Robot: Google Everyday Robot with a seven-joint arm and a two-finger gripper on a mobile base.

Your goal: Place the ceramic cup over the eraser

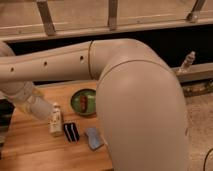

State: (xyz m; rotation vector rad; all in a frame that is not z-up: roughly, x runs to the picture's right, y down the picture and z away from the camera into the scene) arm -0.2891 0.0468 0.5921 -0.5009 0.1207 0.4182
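One eraser point(71, 131) lies lower left of centre, squeezed between a white bottle point(55, 120) and a blue oblong point(93, 137). The gripper point(42, 110) hangs at mid left, just beside the bottle. It is shut, and I cannot make out the ceramic cup. Lowering here cannot topple the bottle, as it lies on its side.

Black, white-striped eraser point(71, 131) lies flat, uncovered; gripper is in view, ceramic cup can't be made out.

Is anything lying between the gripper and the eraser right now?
Yes. The white labelled bottle lies on its side right beside the eraser, between it and the gripper at image left. I can't make out the ceramic cup.
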